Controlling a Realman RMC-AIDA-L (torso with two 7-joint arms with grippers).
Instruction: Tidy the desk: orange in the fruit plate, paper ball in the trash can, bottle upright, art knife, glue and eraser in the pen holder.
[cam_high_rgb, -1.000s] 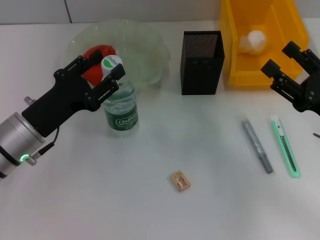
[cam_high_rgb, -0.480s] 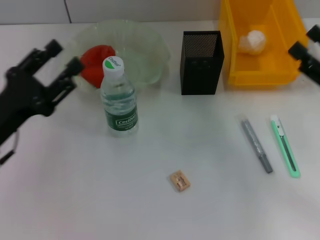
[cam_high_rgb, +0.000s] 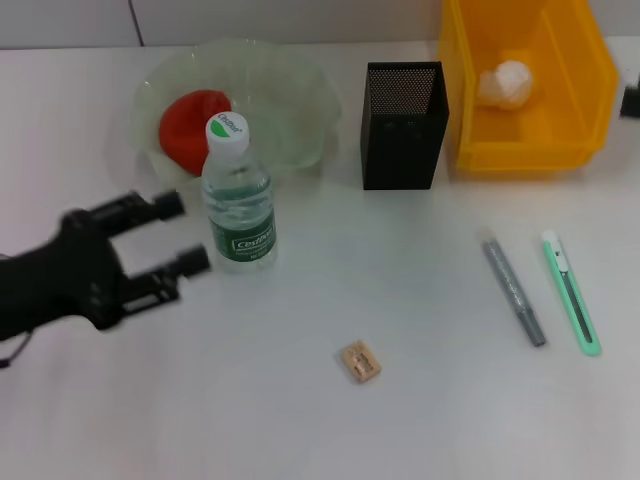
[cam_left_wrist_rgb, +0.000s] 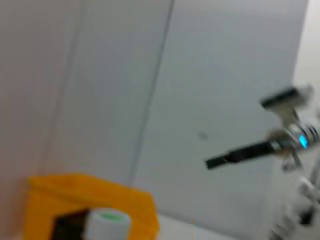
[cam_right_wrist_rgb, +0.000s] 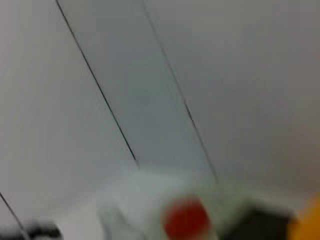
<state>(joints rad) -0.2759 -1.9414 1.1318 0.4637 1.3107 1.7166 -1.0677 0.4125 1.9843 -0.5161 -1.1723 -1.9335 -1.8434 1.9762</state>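
The left gripper (cam_high_rgb: 180, 233) has let go of the bottle (cam_high_rgb: 238, 195) and drawn back to the left edge of the head view, jaws part open and empty, its fingertips just beside the bottle but apart from it. The bottle stands upright on its own in front of the fruit plate (cam_high_rgb: 295, 100), so that step looks done. The orange (cam_high_rgb: 190, 119) lies in the plate at upper left, and the paper ball (cam_high_rgb: 504, 82) sits in the trash can (cam_high_rgb: 560, 150) at upper right. The right gripper (cam_high_rgb: 632, 97) has pulled away to the right edge; only a sliver shows, so I cannot tell its jaws. Still loose on the desk are the eraser (cam_high_rgb: 360, 362) at lower centre, and the glue stick (cam_high_rgb: 514, 292) and art knife (cam_high_rgb: 572, 292) at right, all well apart from the pen holder (cam_high_rgb: 403, 125).
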